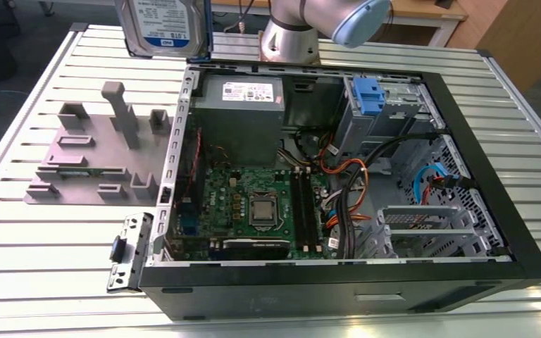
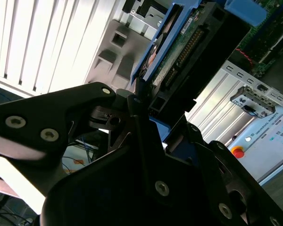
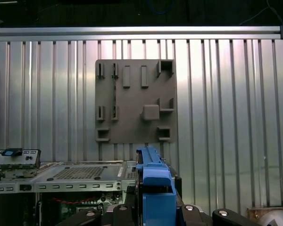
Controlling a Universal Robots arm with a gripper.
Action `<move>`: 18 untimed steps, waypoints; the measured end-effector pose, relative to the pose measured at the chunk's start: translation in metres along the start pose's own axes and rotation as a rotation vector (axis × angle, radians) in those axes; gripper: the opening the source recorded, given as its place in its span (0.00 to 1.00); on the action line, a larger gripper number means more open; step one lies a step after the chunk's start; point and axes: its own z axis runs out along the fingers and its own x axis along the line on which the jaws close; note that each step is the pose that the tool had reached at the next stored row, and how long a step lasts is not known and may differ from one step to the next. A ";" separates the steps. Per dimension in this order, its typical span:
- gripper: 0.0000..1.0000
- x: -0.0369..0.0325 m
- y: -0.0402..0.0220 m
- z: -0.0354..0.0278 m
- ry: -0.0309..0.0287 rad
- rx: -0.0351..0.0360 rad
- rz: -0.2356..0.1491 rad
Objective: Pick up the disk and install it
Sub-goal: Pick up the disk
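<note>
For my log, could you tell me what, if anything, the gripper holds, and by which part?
The gripper holds the disk by one end of its blue frame.

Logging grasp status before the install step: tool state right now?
Tool: closed, holding the disk by its blue caddy.
</note>
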 end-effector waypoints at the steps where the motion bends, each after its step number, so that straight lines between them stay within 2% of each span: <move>1: 0.36 0.0002 -0.0001 0.0000 0.0000 0.0000 0.000; 18: 0.36 0.0042 -0.0014 0.0003 -0.0001 0.0001 0.000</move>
